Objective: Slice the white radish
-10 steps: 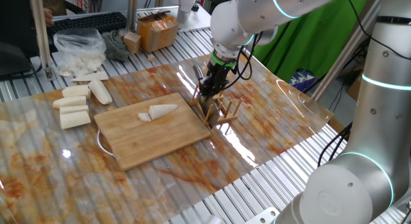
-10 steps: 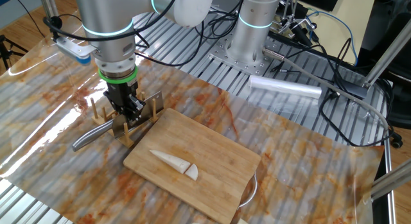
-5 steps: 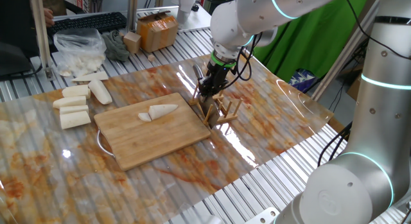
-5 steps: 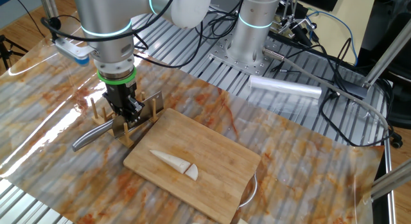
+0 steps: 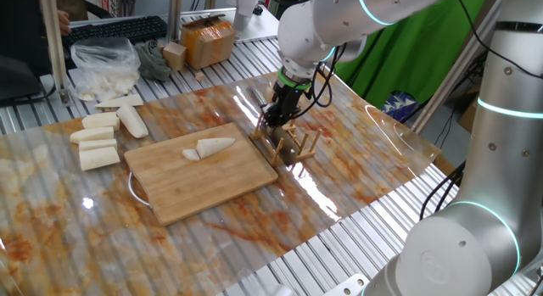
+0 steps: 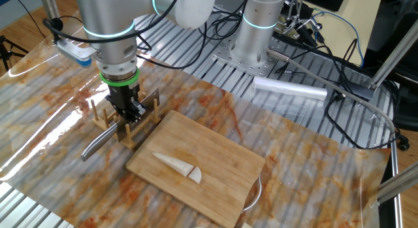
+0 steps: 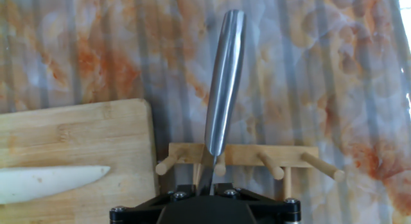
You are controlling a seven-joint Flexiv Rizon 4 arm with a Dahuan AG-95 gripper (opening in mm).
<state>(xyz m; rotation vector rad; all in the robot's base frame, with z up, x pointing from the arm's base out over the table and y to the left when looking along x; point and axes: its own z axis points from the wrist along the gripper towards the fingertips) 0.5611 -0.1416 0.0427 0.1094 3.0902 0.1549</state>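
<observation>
The white radish (image 5: pixel 212 147) (image 6: pixel 174 164) lies on the wooden cutting board (image 5: pixel 204 181) (image 6: pixel 215 166), with a cut-off end piece (image 6: pixel 195 175) touching it. Its pointed tip (image 7: pixel 58 182) shows at the hand view's lower left. My gripper (image 5: pixel 273 118) (image 6: pixel 128 112) (image 7: pixel 207 182) is down at the wooden peg rack (image 6: pixel 124 127) (image 7: pixel 247 155), beside the board. It is shut on a steel knife, whose handle (image 6: pixel 98 142) (image 7: pixel 225 76) sticks out away from the hand. The knife's blade (image 6: pixel 152 99) points the other way, past the rack.
Several bigger white chunks (image 5: pixel 97 139) lie left of the board, with a plastic bag of white pieces (image 5: pixel 106 67) behind them. A cardboard box (image 5: pixel 208 40) stands at the back. A silver cylinder (image 6: pixel 290 91) lies near the arm's base. A metal loop handle shows at the board's edge.
The jaws have shut on the knife at the rack. The knife has shifted slightly, its handle swinging a little towards the board; the radish has not moved.
</observation>
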